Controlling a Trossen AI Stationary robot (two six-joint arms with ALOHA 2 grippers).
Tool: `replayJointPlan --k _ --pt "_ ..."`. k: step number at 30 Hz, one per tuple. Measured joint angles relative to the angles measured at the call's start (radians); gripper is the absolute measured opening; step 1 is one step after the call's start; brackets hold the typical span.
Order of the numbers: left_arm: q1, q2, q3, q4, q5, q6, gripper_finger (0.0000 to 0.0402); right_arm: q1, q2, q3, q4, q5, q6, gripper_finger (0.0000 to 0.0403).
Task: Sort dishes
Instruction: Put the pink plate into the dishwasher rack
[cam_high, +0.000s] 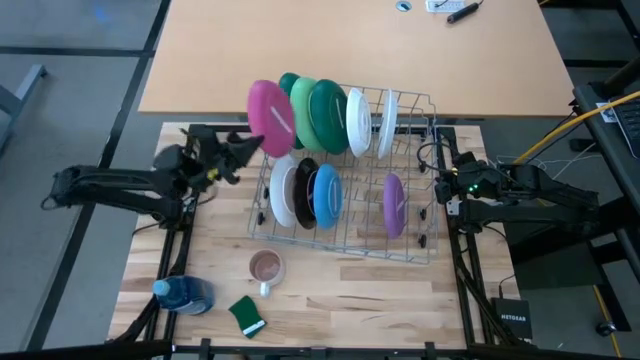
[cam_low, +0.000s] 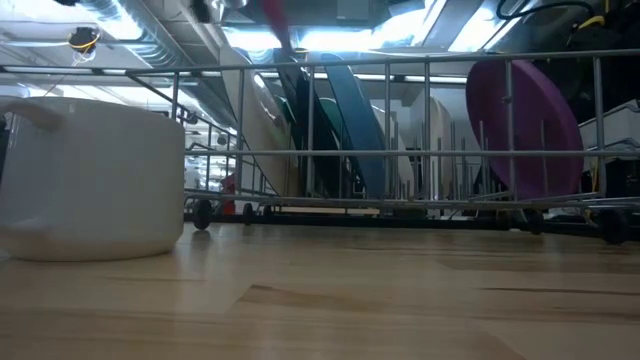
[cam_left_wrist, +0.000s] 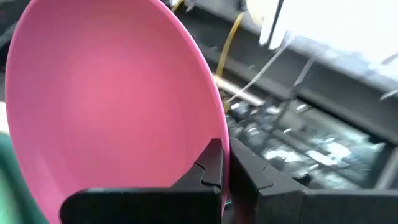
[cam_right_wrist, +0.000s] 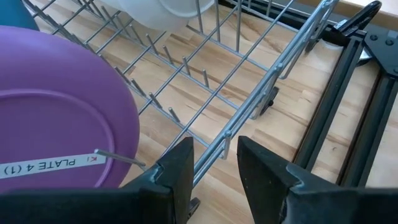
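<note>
Above rack (cam_high: 400, 215) | pink plate (cam_high: 270, 118) | clamped in left gripper (cam_high: 240, 150) jaws

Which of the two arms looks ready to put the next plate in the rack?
The left. Its gripper is shut on the pink plate, held beside the rack's far row. The right gripper waits open and empty by the purple plate.

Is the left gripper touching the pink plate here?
Touching. In the left wrist view the left gripper has its jaws shut on the rim of the pink plate; the high view shows it held beside the rack.
</note>
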Motion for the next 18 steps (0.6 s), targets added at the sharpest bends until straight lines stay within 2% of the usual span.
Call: replayJointPlan --k 11,15,18 --pt "-0.230 0.453 0.002 0.626 -0.012 -0.043 0.0000 0.000 0.000 0.000 0.000 0.000 0.000 0.0127" --pt "-0.297 0.594 0.066 0.733 -0.025 -0.016 0.0000 0.000 0.000 0.000 0.000 0.000 0.000 0.0127" --pt "-0.330 0.673 0.148 0.733 -0.025 0.009 0.0000 0.000 0.000 0.000 0.001 0.000 0.000 0.0127"
